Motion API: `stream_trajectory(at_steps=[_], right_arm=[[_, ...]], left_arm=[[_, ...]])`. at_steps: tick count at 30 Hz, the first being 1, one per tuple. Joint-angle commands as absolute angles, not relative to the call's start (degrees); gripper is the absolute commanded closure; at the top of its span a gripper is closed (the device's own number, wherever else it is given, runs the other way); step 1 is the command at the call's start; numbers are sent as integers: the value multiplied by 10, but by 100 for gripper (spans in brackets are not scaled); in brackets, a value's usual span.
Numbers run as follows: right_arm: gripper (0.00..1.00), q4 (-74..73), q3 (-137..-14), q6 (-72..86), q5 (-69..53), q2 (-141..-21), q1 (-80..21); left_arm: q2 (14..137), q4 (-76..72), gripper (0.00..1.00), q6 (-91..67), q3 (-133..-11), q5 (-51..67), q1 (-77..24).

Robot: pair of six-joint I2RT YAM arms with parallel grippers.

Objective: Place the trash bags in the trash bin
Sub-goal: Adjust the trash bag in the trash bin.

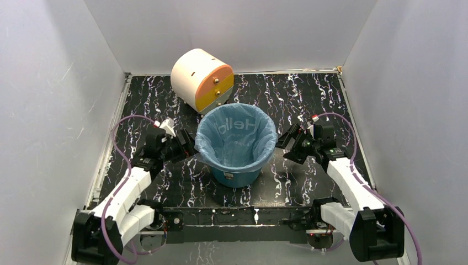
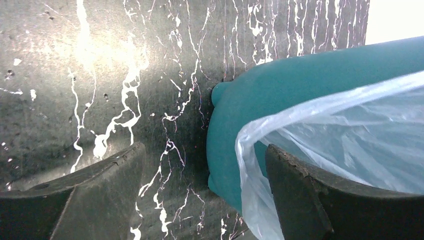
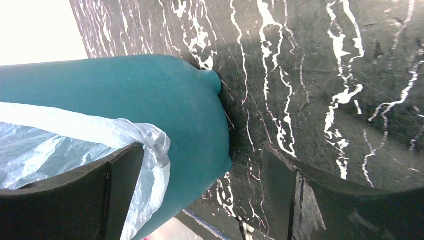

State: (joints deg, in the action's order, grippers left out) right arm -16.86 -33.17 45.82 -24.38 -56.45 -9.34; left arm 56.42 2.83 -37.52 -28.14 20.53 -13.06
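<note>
Well, from here the job looks close to finished. In the centre of the top view the trash bin (image 1: 237, 175) stands upright on the table (image 1: 309, 99). The trash bag (image 1: 236, 135) lines it, mouth spread wide and its edge turned out over the rim all round, as far as I can see. My left gripper (image 1: 187, 148) sits just left of the bin and the right gripper (image 1: 284, 139) just right of it. Both have jaws wide apart, clamped on nothing; each wrist view shows the rim and bag edge by one finger. I judge that only checking the overhang and backing the arms away is left.
</note>
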Motion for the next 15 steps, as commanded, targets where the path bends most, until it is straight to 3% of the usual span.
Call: stream_trajectory(at_steps=[1, 9, 15], right_arm=[[3, -129, -346, 444, -331, -595, -91], [15, -98, -326, 432, -425, -640, -91], [21, -147, -299, 422, -446, -636, -92]], left_arm=[[509, 88, 14, -371, -293, 168, -129], [509, 98, 14, -376, -296, 235, -129], [497, 96, 13, -374, -292, 209, -129]])
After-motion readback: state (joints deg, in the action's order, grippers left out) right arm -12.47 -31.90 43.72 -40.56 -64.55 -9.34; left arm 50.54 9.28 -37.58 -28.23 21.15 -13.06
